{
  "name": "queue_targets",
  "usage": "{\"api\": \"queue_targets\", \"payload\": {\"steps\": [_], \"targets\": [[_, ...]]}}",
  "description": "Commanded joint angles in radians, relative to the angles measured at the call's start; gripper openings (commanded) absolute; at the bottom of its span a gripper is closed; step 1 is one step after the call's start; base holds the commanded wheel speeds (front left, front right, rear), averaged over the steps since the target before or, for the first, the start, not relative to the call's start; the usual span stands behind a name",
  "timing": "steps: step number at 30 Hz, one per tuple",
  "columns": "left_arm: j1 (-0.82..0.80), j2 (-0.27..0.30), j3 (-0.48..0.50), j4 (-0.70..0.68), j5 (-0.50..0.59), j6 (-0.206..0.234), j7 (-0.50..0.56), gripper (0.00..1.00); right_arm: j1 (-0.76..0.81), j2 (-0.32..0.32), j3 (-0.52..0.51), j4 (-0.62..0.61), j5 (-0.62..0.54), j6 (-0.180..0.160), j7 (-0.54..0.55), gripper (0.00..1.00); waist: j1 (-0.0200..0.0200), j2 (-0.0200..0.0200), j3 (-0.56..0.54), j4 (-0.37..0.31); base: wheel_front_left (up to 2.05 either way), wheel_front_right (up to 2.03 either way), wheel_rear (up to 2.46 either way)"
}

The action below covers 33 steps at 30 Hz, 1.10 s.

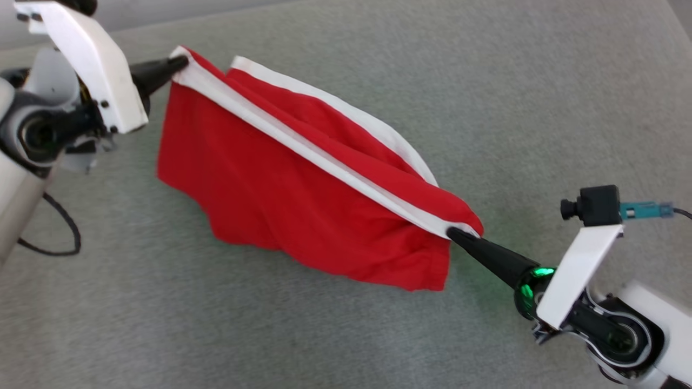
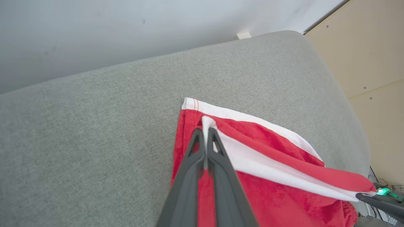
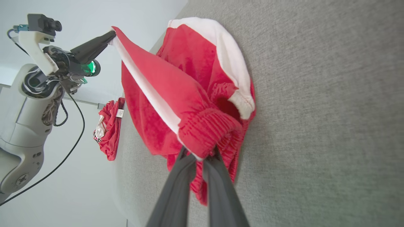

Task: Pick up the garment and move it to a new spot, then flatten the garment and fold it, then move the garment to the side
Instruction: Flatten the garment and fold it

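A grey upholstered cushion [image 1: 486, 81] lies under the red shorts [image 1: 259, 183], which hang stretched taut along 1 white side stripe [image 1: 303, 148]. In the head view their long axis runs from far left to near right, with the gathered waistband [image 3: 208, 129] toward the right. Another red garment [image 3: 109, 129] droops over the cushion's edge. The 2 grippers pinch opposite ends: the left gripper [image 1: 181, 64] has its jaws pressed together on the hem corner, the right gripper [image 1: 454, 233] on the waistband end.
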Motion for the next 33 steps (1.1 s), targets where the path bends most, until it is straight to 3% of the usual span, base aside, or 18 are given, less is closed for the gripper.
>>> {"api": "queue_targets", "payload": {"steps": [1, 14, 15, 16, 17, 18, 20, 26, 33], "targets": [[-0.030, -0.007, 0.000, 0.037, 0.018, -0.005, 0.003, 0.00, -0.020, 0.018, -0.011, 0.007, -0.009, -0.002, 0.005, 0.00, -0.0003, -0.0001, 0.042, -0.045, 0.00, 0.00, 0.00], [-0.116, -0.055, -0.018, 0.219, 0.032, -0.027, 0.046, 0.00, -0.049, 0.115, -0.062, 0.040, -0.036, -0.002, 0.053, 0.01, -0.0003, -0.0001, 0.108, -0.110, 0.00, 0.00, 0.00], [-0.118, -0.056, -0.018, 0.226, 0.029, -0.028, 0.046, 0.06, -0.049, 0.122, -0.068, 0.036, -0.038, -0.002, 0.054, 0.17, -0.0003, -0.0001, 0.109, -0.111, 0.00, 0.00, 0.00], [-0.120, -0.058, -0.018, 0.233, 0.027, -0.032, 0.045, 0.43, -0.046, 0.126, -0.073, 0.033, -0.040, -0.002, 0.055, 0.28, -0.0003, -0.0001, 0.109, -0.112, 0.00, 0.00, 0.00], [-0.120, -0.061, -0.018, 0.240, 0.025, -0.034, 0.045, 1.00, -0.042, 0.130, -0.078, 0.032, -0.043, -0.002, 0.059, 0.37, -0.0003, -0.0001, 0.109, -0.112, 0.00, 0.00, 0.00], [-0.118, -0.062, -0.021, 0.245, 0.022, -0.037, 0.055, 1.00, -0.037, 0.133, -0.082, 0.032, -0.046, -0.002, 0.060, 0.50, -0.0003, -0.0001, 0.107, -0.112, 0.00, 0.00, 0.00], [-0.118, -0.066, -0.024, 0.250, 0.017, -0.043, 0.064, 1.00, -0.029, 0.138, -0.086, 0.036, -0.050, -0.002, 0.067, 0.98, -0.0003, -0.0001, 0.102, -0.110, 0.00, 0.00, 0.00], [-0.114, -0.075, -0.030, 0.250, 0.013, -0.053, 0.067, 1.00, -0.012, 0.148, -0.104, 0.054, -0.067, -0.002, 0.084, 1.00, -0.0003, -0.0001, 0.074, -0.100, 0.00, 0.00, 0.00], [-0.103, -0.030, -0.083, 0.212, 0.054, -0.060, 0.102, 1.00, 0.031, 0.126, -0.127, 0.061, -0.068, -0.002, 0.091, 1.00, -0.0003, -0.0001, 0.025, -0.097, 0.00, 0.00, 0.00]]}}
